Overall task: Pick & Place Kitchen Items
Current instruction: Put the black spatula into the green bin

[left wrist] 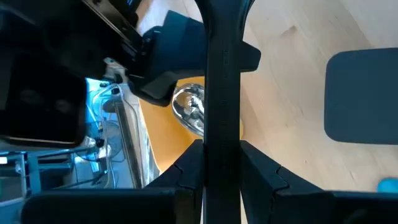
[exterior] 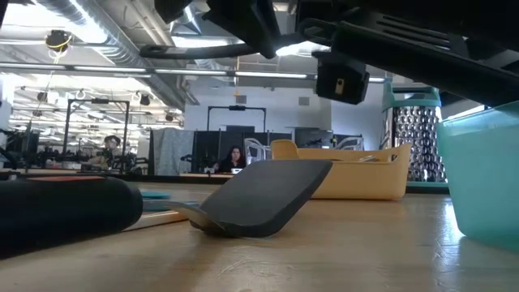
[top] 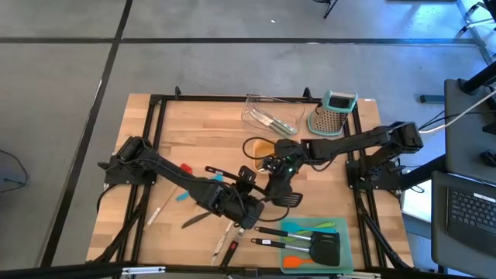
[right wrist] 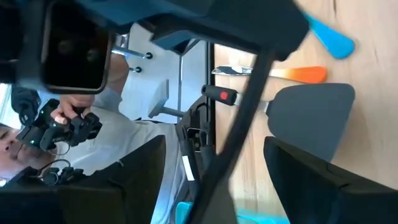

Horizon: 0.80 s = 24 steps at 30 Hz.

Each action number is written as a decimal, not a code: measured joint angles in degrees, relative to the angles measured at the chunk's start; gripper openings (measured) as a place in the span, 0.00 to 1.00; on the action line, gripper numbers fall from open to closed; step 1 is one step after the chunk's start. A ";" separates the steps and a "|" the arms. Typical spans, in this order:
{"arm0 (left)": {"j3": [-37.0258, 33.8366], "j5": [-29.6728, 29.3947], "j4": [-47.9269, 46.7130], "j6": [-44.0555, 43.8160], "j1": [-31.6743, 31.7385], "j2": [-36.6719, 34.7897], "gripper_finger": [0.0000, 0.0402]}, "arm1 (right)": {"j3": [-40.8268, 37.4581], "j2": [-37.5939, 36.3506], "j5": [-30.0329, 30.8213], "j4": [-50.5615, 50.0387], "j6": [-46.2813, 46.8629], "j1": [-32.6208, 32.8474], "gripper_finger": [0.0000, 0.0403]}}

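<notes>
Here, left gripper [left wrist: 222,186] clamped on a black spatula's handle [left wrist: 222,74], blade [top: 290,199] resting just beyond it under the partly open right gripper [right wrist: 214,174].

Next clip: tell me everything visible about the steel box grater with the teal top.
The box grater stands upright at the table's far right corner, just right of the clear tray; whether they touch cannot be told. Its body is shiny perforated steel, widening toward the base, capped by a teal top. In the low view the teal-green tray hides its right part and an arm crosses above it. No end effector is near it.
</notes>
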 joint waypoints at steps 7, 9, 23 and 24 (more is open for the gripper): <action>0.00 0.17 0.22 0.02 0.22 0.00 0.15 | -0.07 1.47 0.12 -0.60 0.13 0.52 0.57; -0.01 0.15 0.24 -0.32 0.03 0.00 0.15 | -0.04 1.39 0.94 -0.71 0.12 0.90 0.46; -0.07 0.03 4.18 -6.01 -2.76 -0.20 0.25 | 0.04 1.32 3.99 -4.76 -4.14 3.75 0.06; -0.07 0.00 5.76 -6.09 -3.02 -0.27 0.30 | 0.04 1.32 4.76 -5.28 -4.39 4.11 0.06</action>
